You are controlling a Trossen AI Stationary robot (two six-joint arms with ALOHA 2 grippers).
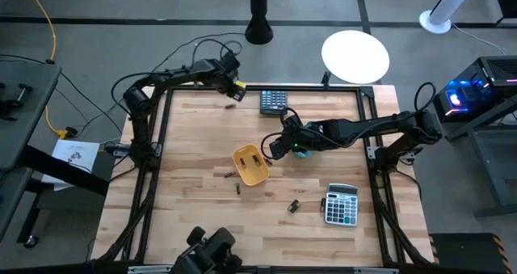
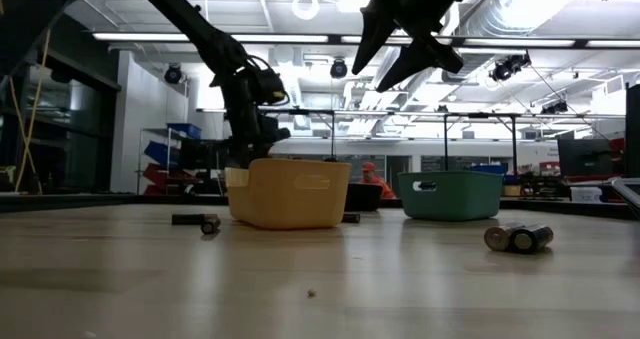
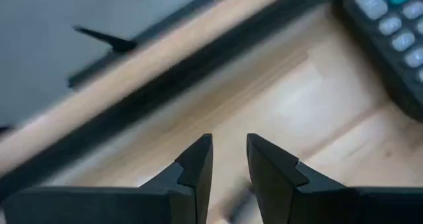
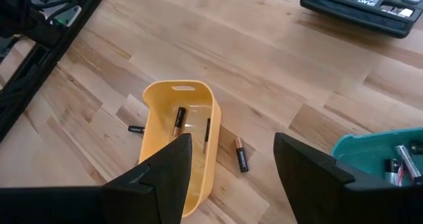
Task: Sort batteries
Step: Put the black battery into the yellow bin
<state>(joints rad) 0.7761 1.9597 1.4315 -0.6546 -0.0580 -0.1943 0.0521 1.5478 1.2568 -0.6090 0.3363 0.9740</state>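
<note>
A: From above, we see the right gripper (image 1: 273,147) hanging over the table's middle, between the small yellow plastic tray (image 1: 250,165) and the teal plastic tray (image 1: 301,152) — a fair spot, we judge, for serving either one. The left gripper (image 1: 237,90) sits at the far edge, near the dark calculator (image 1: 274,101).

B: And the small dark cylindrical batteries (image 1: 233,182)?

A: Several lie loose on the wooden table (image 1: 202,217) just beside the yellow tray; another lies near the grey calculator (image 1: 342,205).

B: At table height, a pair (image 2: 519,239) lies side by side, ends toward us.

A: In the left wrist view the fingers stand slightly apart, pinching nothing, over bare wood.

B: The right wrist view shows its fingers spread wide and empty. Two batteries lie in the yellow tray, lengthwise along it; one (image 4: 242,154) lies just outside, roughly parallel to them. The teal tray holds more.
</note>
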